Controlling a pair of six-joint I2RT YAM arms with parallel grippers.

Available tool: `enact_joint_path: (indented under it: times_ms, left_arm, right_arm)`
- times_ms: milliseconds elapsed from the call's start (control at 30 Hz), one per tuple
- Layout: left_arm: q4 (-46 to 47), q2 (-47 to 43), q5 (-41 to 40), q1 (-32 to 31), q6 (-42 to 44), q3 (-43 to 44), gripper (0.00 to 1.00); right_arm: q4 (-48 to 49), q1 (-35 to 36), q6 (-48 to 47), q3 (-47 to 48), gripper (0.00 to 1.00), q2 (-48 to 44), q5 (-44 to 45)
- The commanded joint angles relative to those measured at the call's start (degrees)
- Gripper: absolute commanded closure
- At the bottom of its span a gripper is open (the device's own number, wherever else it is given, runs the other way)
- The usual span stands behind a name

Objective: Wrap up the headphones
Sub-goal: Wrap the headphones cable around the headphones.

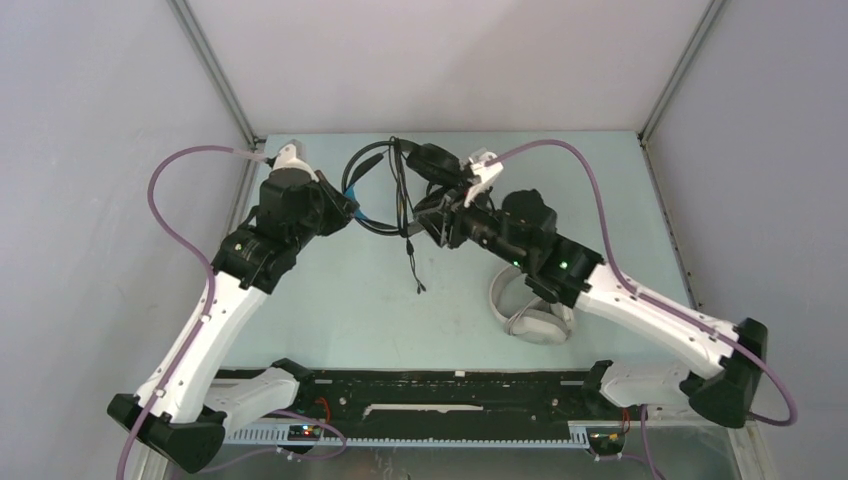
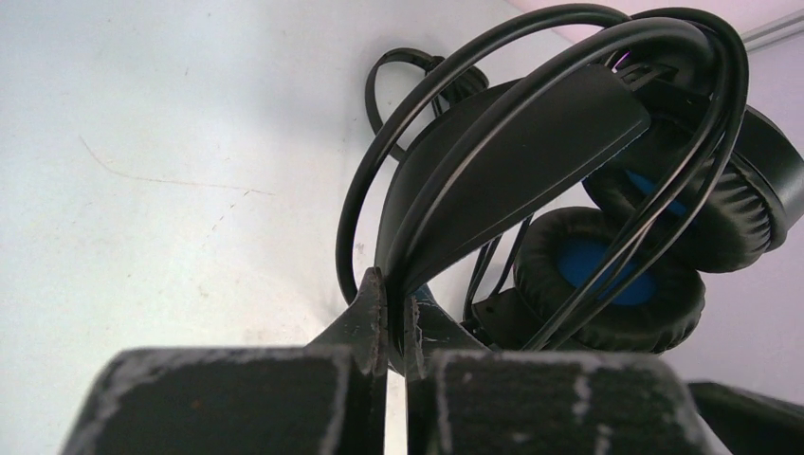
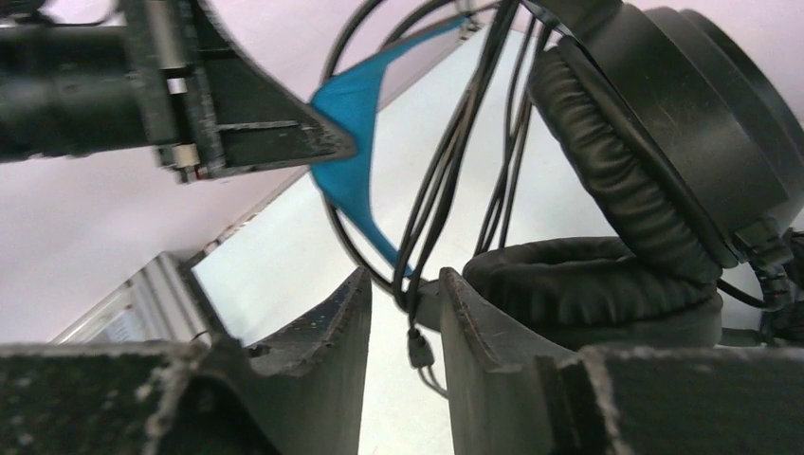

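Left claw (image 2: 393, 284), clenched on the band (image 2: 512, 152) of the black headset (image 3: 664, 142). It grips the band's lower edge near the blue lining, so the headset is lifted off the table (image 1: 330, 320) at back centre, between the two arms. Held this way, the ear cups hang free on the right side and the cable (image 3: 446, 180) can pass around them unobstructed.

Right claw (image 3: 406, 284), jaws parted. Several strands of cable run down through the gap beside the lower ear cup, and none appears pinched. The plug end dangles below the fingers, and in the top view it trails toward the near side of the table. Some turns already lie over the band and cups, so the wrap is judged to be part done. The loose tail remains to be taken up.

White headset (image 1: 535, 320), lying on the table near the front right and partly under the right arm. It is well apart from the work, and its cable is not traceable here.

A thin black loop (image 2: 384, 85) behind the held headset may be the third headset, though this cannot be confirmed.
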Motion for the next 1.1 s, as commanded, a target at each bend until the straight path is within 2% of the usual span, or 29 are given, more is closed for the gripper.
enact_joint_path:
  times_ms: [0, 267, 467, 633, 900, 1067]
  left_arm:
    - [3.19, -0.24, 0.23, 0.08, 0.13, 7.53, 1.00]
    - [2.61, 0.25, 2.51, 0.08, -0.39, 10.52, 1.00]
    - [1.83, 0.65, 4.42, 0.08, -0.93, 13.60, 1.00]
    - [1.68, 0.78, 6.68, 0.08, -2.33, 15.11, 1.00]
    - [1.47, 0.87, 8.42, 0.08, -3.56, 16.73, 1.00]
    - [1.28, 0.99, 9.81, 0.08, -3.72, 17.60, 1.00]
  right_arm:
    - [6.74, 0.29, -0.62, -4.90, 0.60, -7.36, -6.61]
    - [18.54, 0.71, -12.20, -22.40, 0.52, -17.54, -12.35]
    - [37.61, 0.99, -24.09, -39.15, 0.47, -19.91, -16.69]
    - [40.45, 0.79, -31.43, -40.61, 0.33, -15.49, -16.93]
    - [51.69, -0.11, -34.13, -40.52, 0.31, -3.71, -19.11]
    - [54.33, -0.17, -34.62, -39.28, 0.33, 1.34, -19.13]
